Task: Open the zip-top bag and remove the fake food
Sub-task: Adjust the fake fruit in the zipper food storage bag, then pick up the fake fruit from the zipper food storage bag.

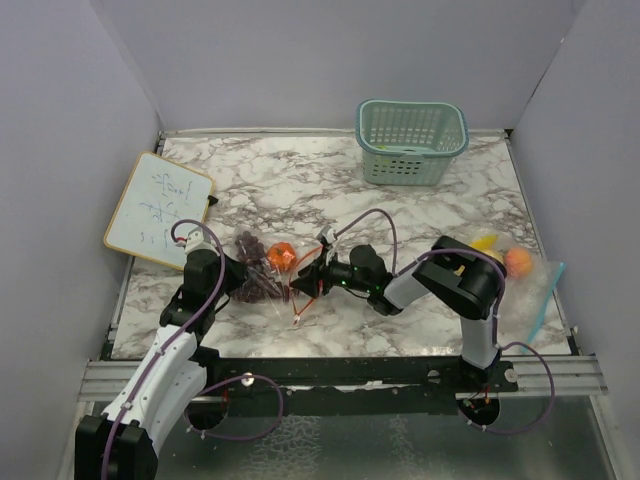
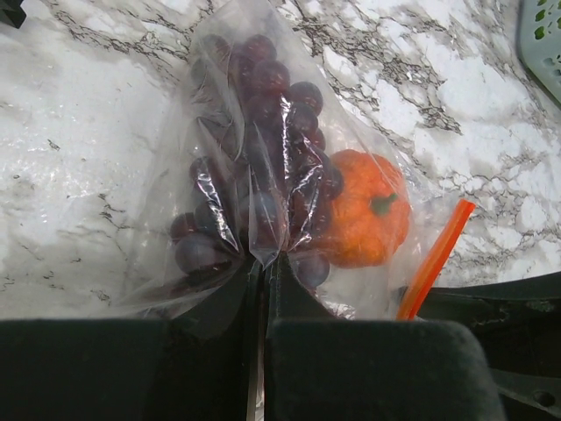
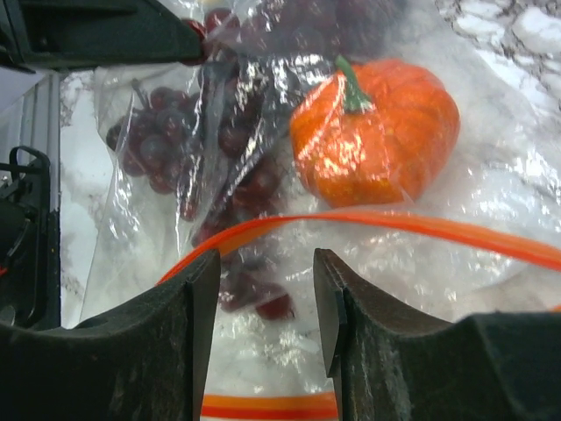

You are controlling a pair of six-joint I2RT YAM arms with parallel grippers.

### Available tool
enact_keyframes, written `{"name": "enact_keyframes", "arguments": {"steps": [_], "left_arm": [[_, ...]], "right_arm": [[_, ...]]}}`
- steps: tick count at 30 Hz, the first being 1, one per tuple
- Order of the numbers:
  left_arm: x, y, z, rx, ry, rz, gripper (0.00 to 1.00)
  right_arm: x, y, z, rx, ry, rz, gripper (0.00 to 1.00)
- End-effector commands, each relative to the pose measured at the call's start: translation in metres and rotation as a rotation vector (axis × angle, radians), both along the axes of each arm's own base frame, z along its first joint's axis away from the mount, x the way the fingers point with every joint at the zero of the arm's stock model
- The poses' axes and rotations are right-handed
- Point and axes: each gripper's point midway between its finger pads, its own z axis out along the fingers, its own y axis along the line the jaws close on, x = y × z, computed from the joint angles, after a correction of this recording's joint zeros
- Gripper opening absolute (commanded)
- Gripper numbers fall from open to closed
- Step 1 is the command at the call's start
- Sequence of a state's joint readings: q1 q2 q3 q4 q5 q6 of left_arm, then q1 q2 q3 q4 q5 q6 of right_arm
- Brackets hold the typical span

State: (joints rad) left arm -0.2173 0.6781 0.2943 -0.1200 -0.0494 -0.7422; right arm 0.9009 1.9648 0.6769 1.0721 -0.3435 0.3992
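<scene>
Left wrist view: the zip-top bag (image 2: 175, 193) lies on the marble table (image 2: 70, 158) straight ahead of my left gripper (image 2: 263, 267), whose jaws are pressed together on a pleat of its clear film. Inside, the purple grape bunch (image 2: 267, 105) runs away from my fingertips. The orange toy fruit (image 2: 364, 210), with a green stem, sits touching the grapes on their right.

My right gripper (image 3: 265, 263) faces the bag from the opposite side, jaws partly apart and clamping nothing. The orange zip strip (image 3: 421, 224) crosses just beyond its fingertips, and film lies in the gap between them.

Well off beside my right arm's elbow lies a second clear bag (image 1: 535, 285) with a yellow fruit (image 1: 485, 242) and a peach (image 1: 517, 262) at it; whether they are inside I cannot tell. Far ahead of both grippers stands a teal basket (image 1: 412, 140). A whiteboard (image 1: 158, 208) lies to the left of my left gripper.
</scene>
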Motion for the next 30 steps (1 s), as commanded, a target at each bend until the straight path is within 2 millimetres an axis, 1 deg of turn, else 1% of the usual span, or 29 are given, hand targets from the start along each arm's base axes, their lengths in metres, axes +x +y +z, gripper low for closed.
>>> {"name": "enact_keyframes", "arguments": {"steps": [1,4,7,9,11,14,20,23,27,28,30], "left_arm": [[0.001,0.005,-0.003,0.018,-0.008,0.021,0.00],[0.002,0.004,-0.003,0.012,-0.012,0.019,0.00],[0.003,0.003,-0.001,0.010,-0.016,0.017,0.00],[0.004,0.003,-0.001,0.009,-0.020,0.017,0.00],[0.005,0.003,-0.001,0.004,-0.024,0.017,0.00],[0.005,0.001,-0.002,-0.003,-0.022,0.012,0.00],[0.004,0.000,-0.003,-0.008,-0.015,0.007,0.00],[0.004,-0.001,-0.004,-0.010,-0.016,0.006,0.00],[0.004,-0.002,-0.006,-0.014,-0.016,0.000,0.00],[0.004,-0.002,-0.006,-0.016,-0.014,-0.001,0.00],[0.004,-0.003,-0.006,-0.018,-0.015,-0.002,0.00]], "right_arm": [[-0.003,-0.015,0.004,-0.014,-0.029,-0.023,0.48],[-0.005,-0.030,0.003,-0.040,-0.037,-0.066,0.47],[-0.011,-0.046,-0.003,-0.058,-0.023,-0.098,0.46],[-0.013,-0.053,-0.012,-0.084,-0.010,-0.111,0.46],[-0.015,-0.055,-0.018,-0.096,-0.002,-0.111,0.46],[-0.013,-0.051,-0.024,-0.098,0.008,-0.107,0.45],[0.000,-0.032,-0.025,-0.093,0.004,-0.099,0.42],[0.004,-0.026,-0.032,-0.105,0.012,-0.099,0.41],[0.006,-0.019,-0.038,-0.115,0.015,-0.089,0.35],[0.005,-0.017,-0.038,-0.114,0.016,-0.080,0.34],[0.003,-0.014,-0.035,-0.105,0.016,-0.064,0.29]]}}
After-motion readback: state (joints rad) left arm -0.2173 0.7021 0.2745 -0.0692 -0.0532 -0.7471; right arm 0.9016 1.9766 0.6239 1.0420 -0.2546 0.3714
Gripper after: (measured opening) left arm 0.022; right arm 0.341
